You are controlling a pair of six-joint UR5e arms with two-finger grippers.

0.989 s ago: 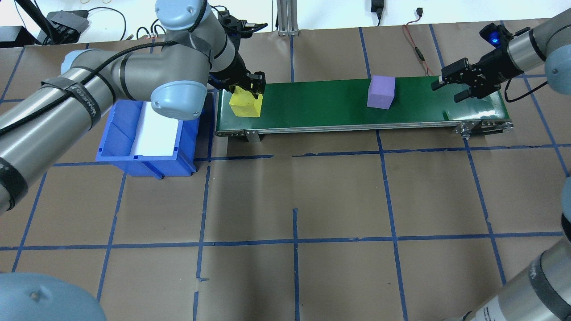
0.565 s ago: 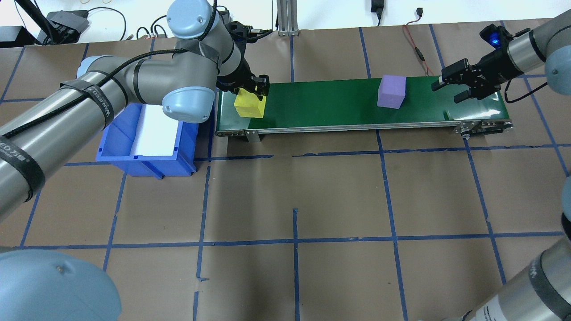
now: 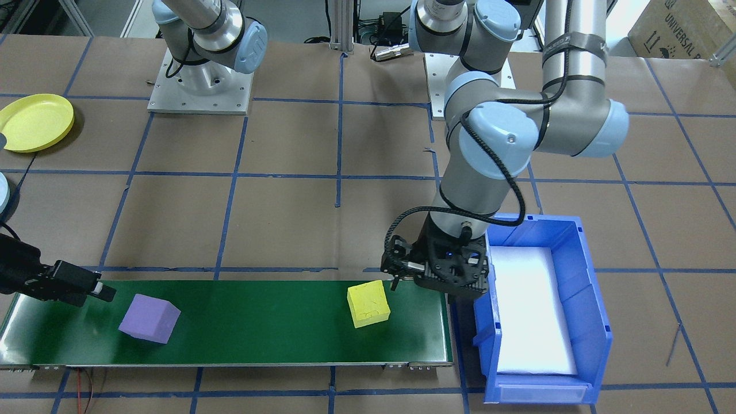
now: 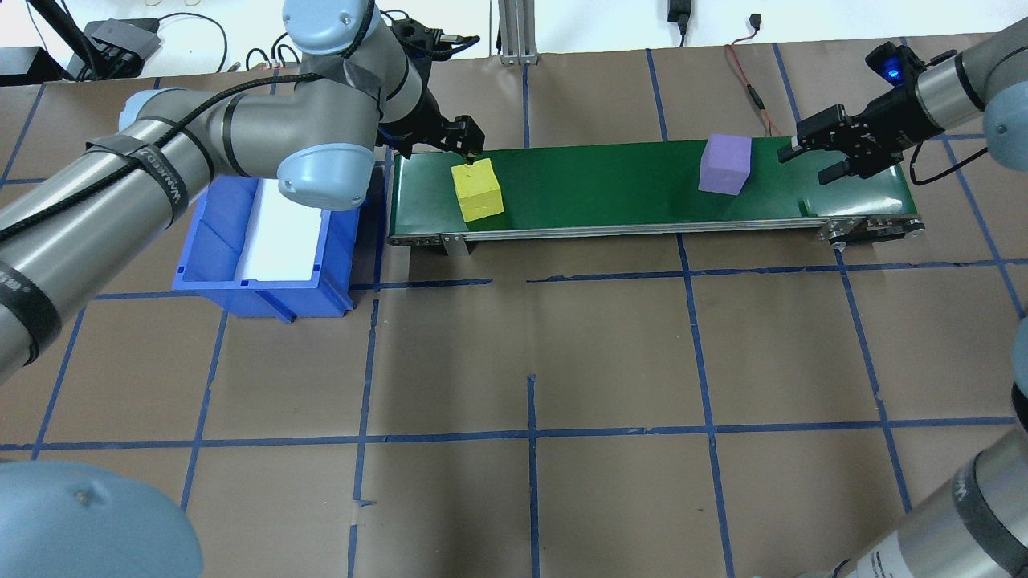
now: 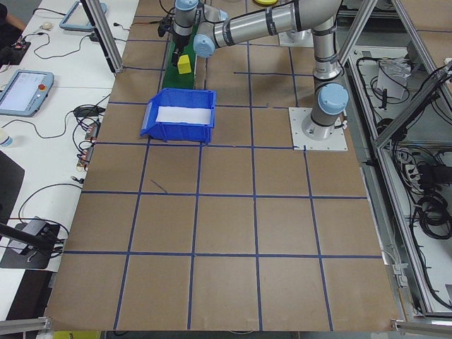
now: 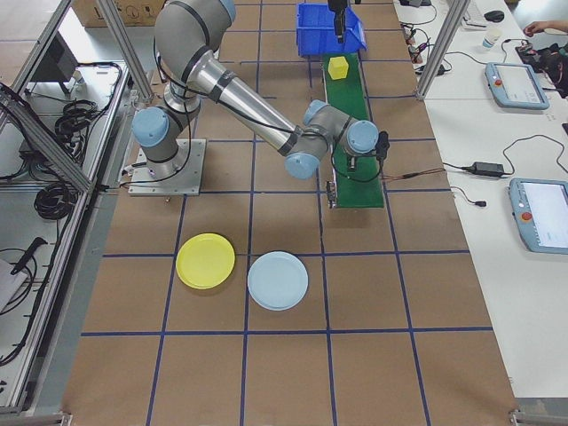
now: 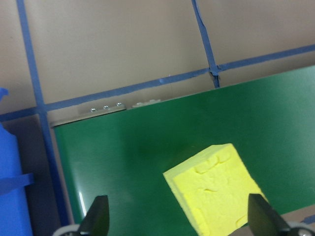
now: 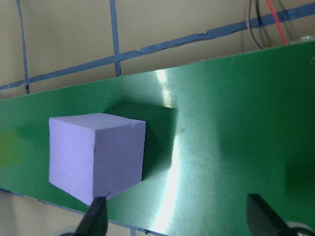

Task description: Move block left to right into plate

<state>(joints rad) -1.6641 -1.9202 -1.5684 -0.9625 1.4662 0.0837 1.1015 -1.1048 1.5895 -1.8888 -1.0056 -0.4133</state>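
Note:
A yellow block (image 4: 477, 189) lies on the left end of the green belt (image 4: 602, 181), also seen as the yellow block (image 7: 219, 189) in the left wrist view. My left gripper (image 4: 462, 144) hangs open just behind it, holding nothing. A purple block (image 4: 725, 164) sits farther right on the belt and shows close up as the purple block (image 8: 96, 155) in the right wrist view. My right gripper (image 4: 813, 160) is open at the belt's right end, a short gap from that block. The pale yellow plate (image 3: 34, 121) rests on the table far from the belt, on my right side.
A blue bin (image 4: 265, 241) with a white liner stands just left of the belt. A light blue plate (image 6: 278, 280) lies beside the yellow plate (image 6: 205, 260). Cables and boxes line the far table edge (image 4: 201, 40).
My left gripper has let go of the yellow block and drawn back from it. The yellow block now lies flat, slightly farther right. The purple block has travelled right toward my right gripper.

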